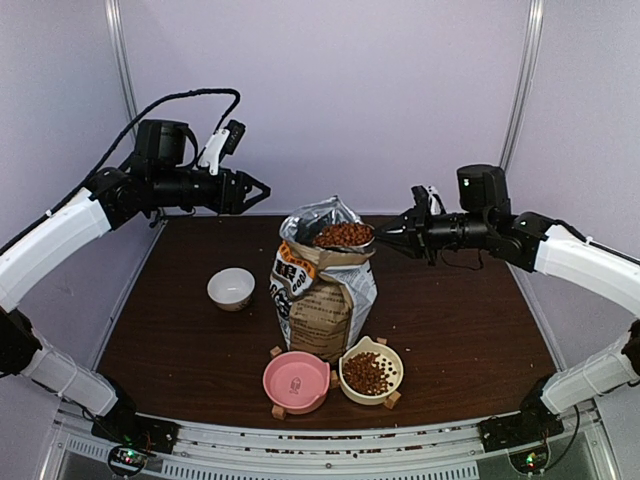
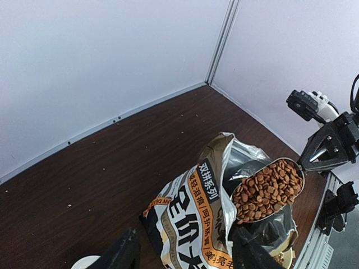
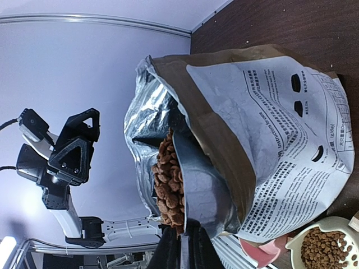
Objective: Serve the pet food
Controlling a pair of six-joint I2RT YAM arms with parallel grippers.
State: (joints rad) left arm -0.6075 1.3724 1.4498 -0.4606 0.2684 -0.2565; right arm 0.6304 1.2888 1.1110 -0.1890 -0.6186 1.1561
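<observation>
The pet food (image 1: 343, 235) lies heaped in a metal scoop (image 2: 268, 189) held level just above the open mouth of the bag (image 1: 325, 295). In the top view the scoop's long axis runs left to right. Its handle points right, away from the bag, and its rounded front points left over the bag's opening. The right gripper (image 1: 396, 238) is closed on the handle, just right of the bag's top.

The bag stands upright, brown paper outside with a silver lining showing at the crumpled mouth. The left wrist view shows a black band with white Chinese characters reading 双拼系列, and below it larger black characters beginning 全价. On the white panel in the right wrist view there are blocks of small print and a feeding table, too fine to read.

The food is small, round, reddish-brown pellets, dry and loose, piled to the scoop's rim. More of it fills a cream bowl (image 1: 371, 372) in front of the bag, beside a pink bowl (image 1: 296, 381). A white bowl (image 1: 231, 288) sits left of the bag on the dark table (image 1: 470, 330).

The left gripper (image 1: 256, 190) hangs high to the left of the bag, its fingers spread apart and holding nothing.
</observation>
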